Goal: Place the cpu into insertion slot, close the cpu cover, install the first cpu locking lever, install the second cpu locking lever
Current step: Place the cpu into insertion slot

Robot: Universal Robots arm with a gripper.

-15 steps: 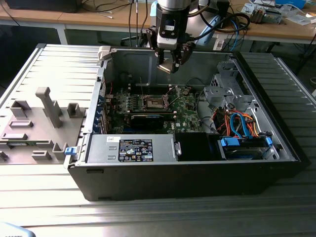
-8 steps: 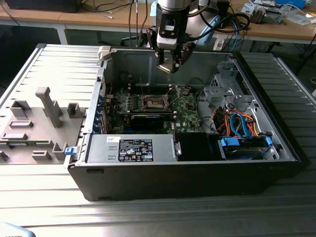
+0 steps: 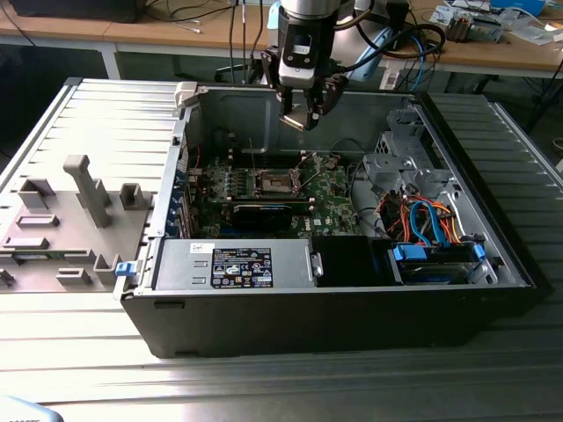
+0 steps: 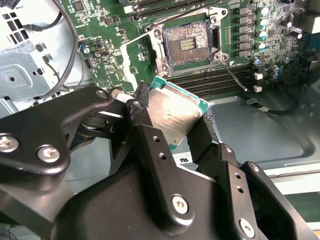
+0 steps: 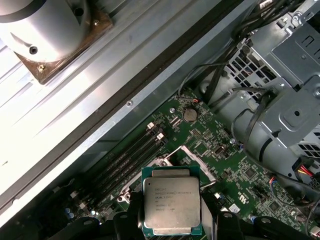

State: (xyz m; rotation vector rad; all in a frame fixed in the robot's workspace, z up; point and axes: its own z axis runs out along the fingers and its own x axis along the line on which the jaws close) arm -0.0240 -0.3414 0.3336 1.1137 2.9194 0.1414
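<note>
The open case (image 3: 352,316) lies on the counter (image 3: 264,387). In the exterior view, the pincer (image 3: 304,121) hangs above the motherboard (image 3: 334,198). It is clenched on the cpu (image 4: 175,112), gripping 2 opposite edges. The insertion slot (image 4: 187,45) lies uncovered on the board with bare contacts, apart from the cpu.

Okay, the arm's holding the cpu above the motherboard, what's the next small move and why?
Probably ease the gripper down toward the insertion slot: its fingers hold the cpu above the motherboard, and the slot looks open and bare.
</note>
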